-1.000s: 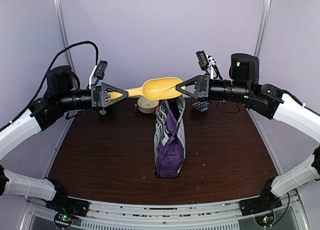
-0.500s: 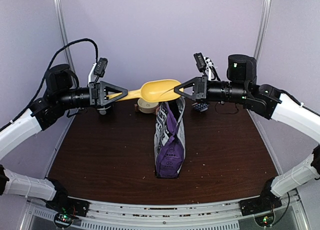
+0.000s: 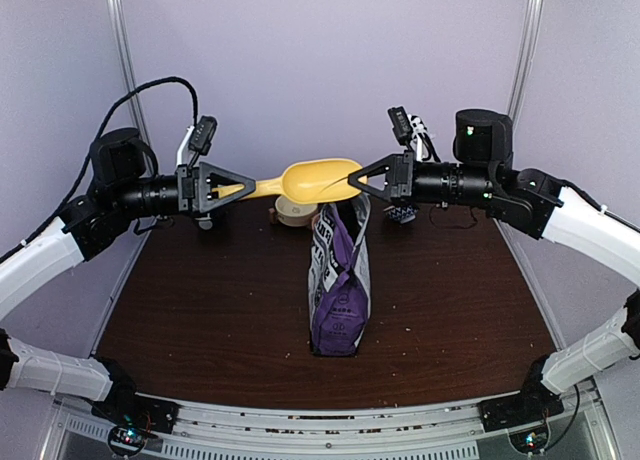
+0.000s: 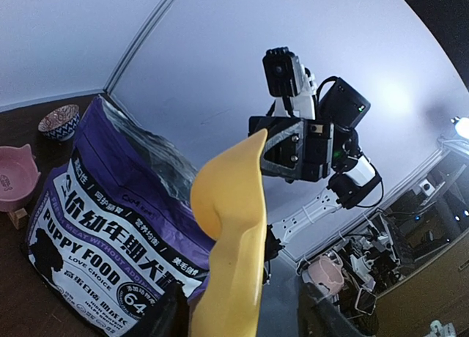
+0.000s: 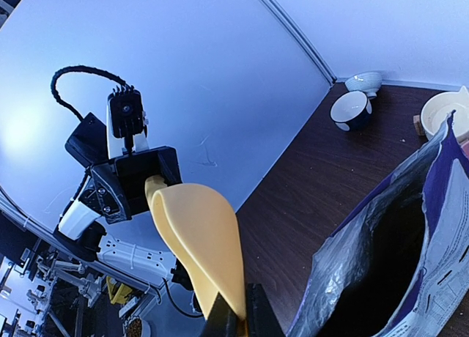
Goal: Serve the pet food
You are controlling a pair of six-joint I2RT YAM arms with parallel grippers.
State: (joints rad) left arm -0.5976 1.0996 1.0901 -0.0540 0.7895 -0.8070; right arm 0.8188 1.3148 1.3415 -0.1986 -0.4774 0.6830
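Observation:
A yellow scoop [image 3: 320, 178] hangs level in the air above the open purple "PUPPY FOOD" bag [image 3: 340, 280], which stands upright mid-table. My right gripper [image 3: 352, 180] is shut on the rim of the scoop's bowl [image 5: 201, 242]. My left gripper [image 3: 248, 187] is open around the handle [image 4: 231, 227], which lies against one finger with a gap to the other. The bag's mouth [image 5: 410, 256] is dark, so the pet food inside is hidden. No pellets show in the scoop.
A cream pet bowl [image 3: 293, 211] sits just behind the bag. A blue patterned bowl [image 3: 403, 212] stands at the back right, below my right gripper. Two small bowls [image 5: 350, 108] stand at the far left corner. Crumbs dot the brown tabletop [image 3: 200, 320].
Both grippers and the scoop have shifted slightly to the left. The left jaws have changed their width around the handle.

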